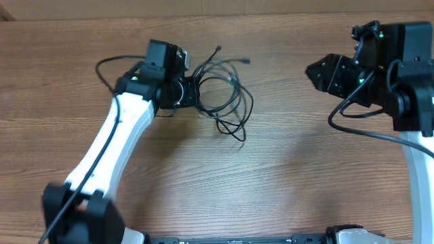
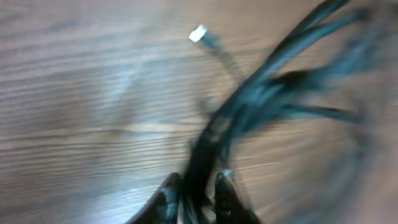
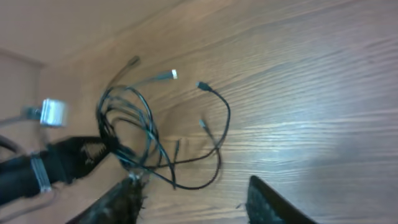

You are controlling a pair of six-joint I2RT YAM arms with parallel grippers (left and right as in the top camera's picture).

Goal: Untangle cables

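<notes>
On the near side of the brown wooden table (image 1: 271, 176) the left arm (image 1: 115, 149) begins. It is smooth and white, bent like a banana, with black joints. The table top is flat, and its long wood lines run from side to side.

At the end of that arm sits the left pincer (image 1: 191, 91), black and blocky. Its two fingers (image 2: 166, 199) stand very close together, and a bunch of the cables (image 1: 227, 91) is squeezed between them. The left wrist picture is blurry, but the black strands run straight out from between the finger tips.

The cables are thin, black and bendy. They hang in the air just to the right of the left pincer, in round loops crossing each other. The bunch is longer from near to far than from side to side. One loose strand curls toward the near side. Two loose ends poke toward the far side and the right, and each has a small plug (image 1: 218, 49) on its tip.

Well off to the right is the right pincer (image 3: 193, 190), black too. Its pointed fingers (image 3: 121, 202) stand wide apart over bare wood, and it touches no cable.
</notes>
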